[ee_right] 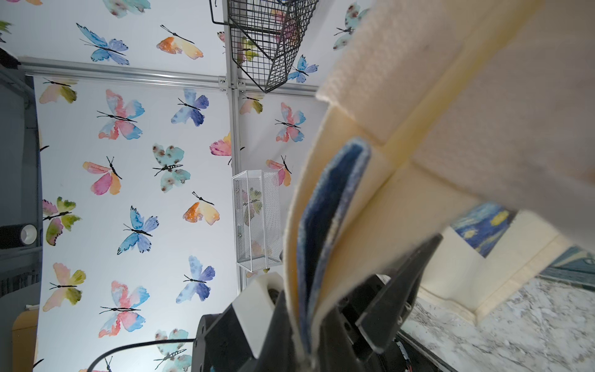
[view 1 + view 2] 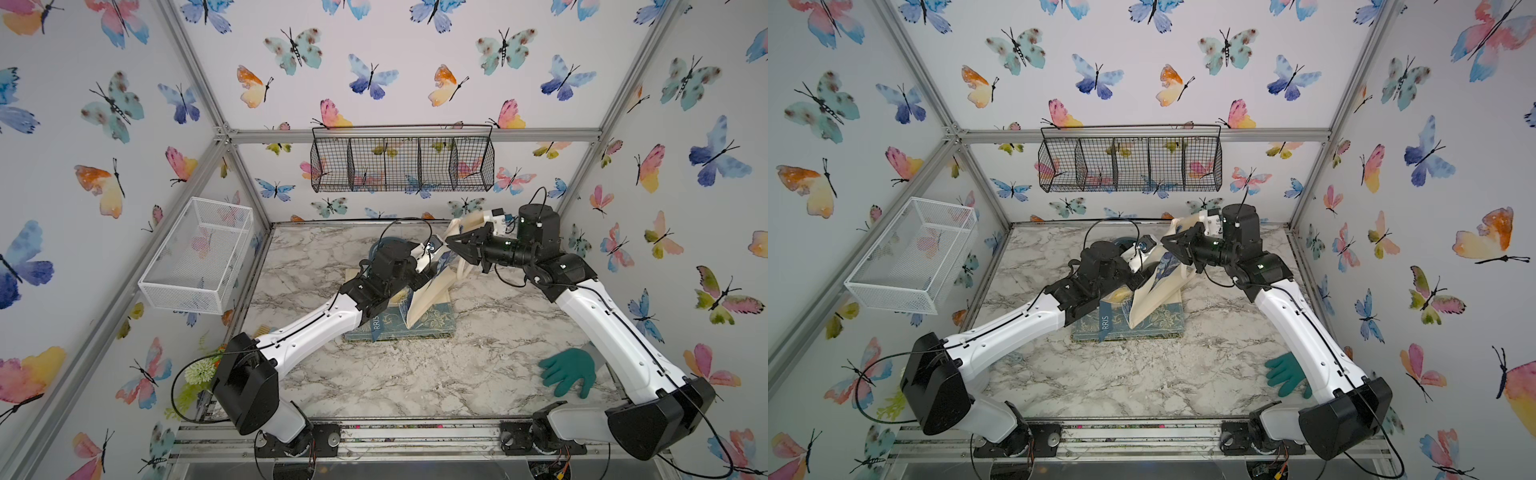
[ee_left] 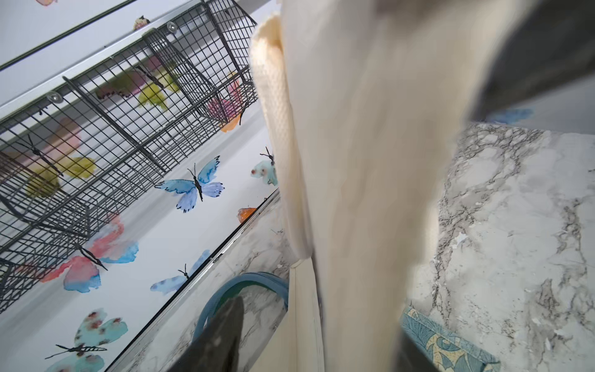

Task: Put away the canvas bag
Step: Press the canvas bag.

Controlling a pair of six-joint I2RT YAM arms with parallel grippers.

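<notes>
We find the canvas bag [image 2: 430, 295] tented over the far half of the book [image 2: 415, 324], its top edge clamped in the right gripper [image 2: 449, 245] above the book. The jaws of the left gripper [image 3: 322, 325] stand apart around slack cloth. We advise lifting the bag clear of the book before carrying it onward.

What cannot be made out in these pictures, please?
- Cream canvas bag: blurred, too close, left wrist view.
- Blue patterned book: title cut to "RRIS" by the left arm, both top views.
- Teal round rim: mostly behind the bag; kind unclear.
- Green glove: partly under the right arm.
</notes>
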